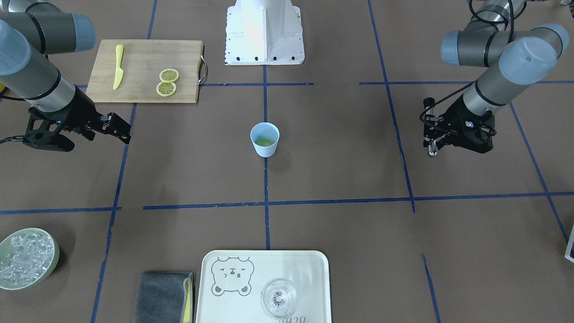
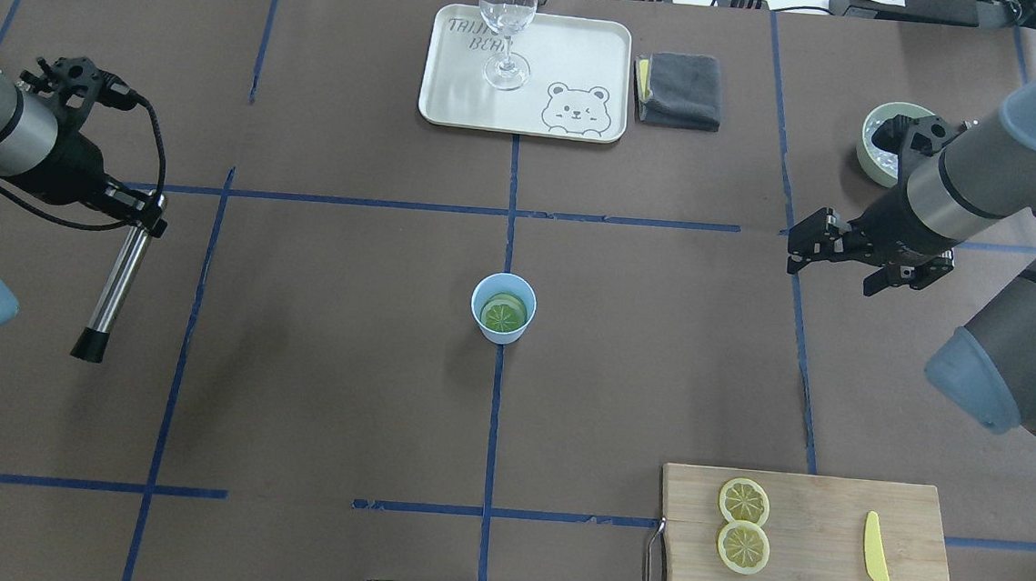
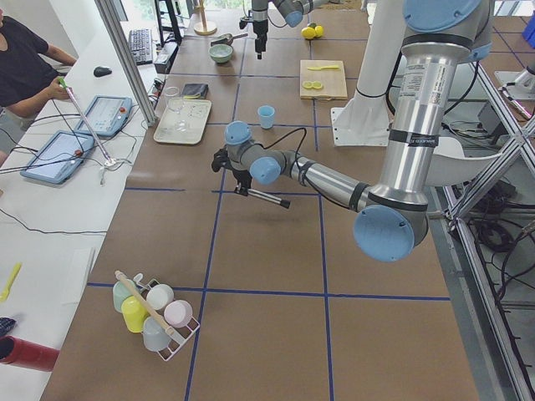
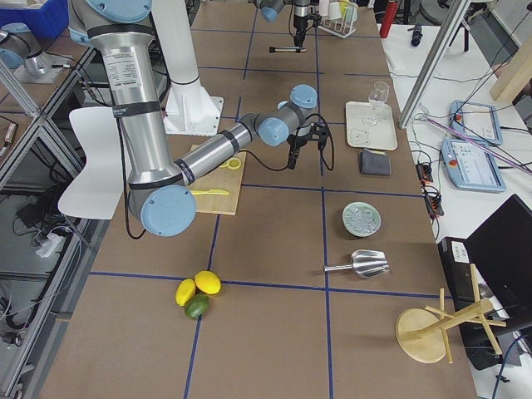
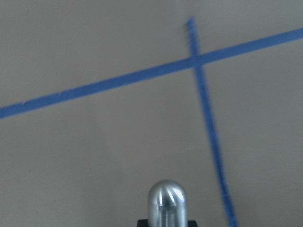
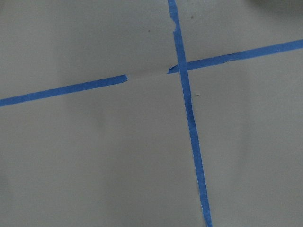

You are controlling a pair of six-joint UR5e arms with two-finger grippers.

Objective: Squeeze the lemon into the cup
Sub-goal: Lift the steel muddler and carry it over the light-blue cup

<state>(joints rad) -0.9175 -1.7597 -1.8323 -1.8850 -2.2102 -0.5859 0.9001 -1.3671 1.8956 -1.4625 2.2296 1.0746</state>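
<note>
One rod is clamped in the left gripper at the overhead frame's far left. At centre, the lemon is seen lying inside the cup. At mid-right, the right gripper is hung above the table; it is fully open.

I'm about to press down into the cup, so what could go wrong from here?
1. The cup stands alone, unheld; the metal rod in the left gripper, entering off-centre, could tip it.
2. The rod is gripped at one end and tilted, so it might slip when pressed onto the lemon slices inside the cup.
</note>
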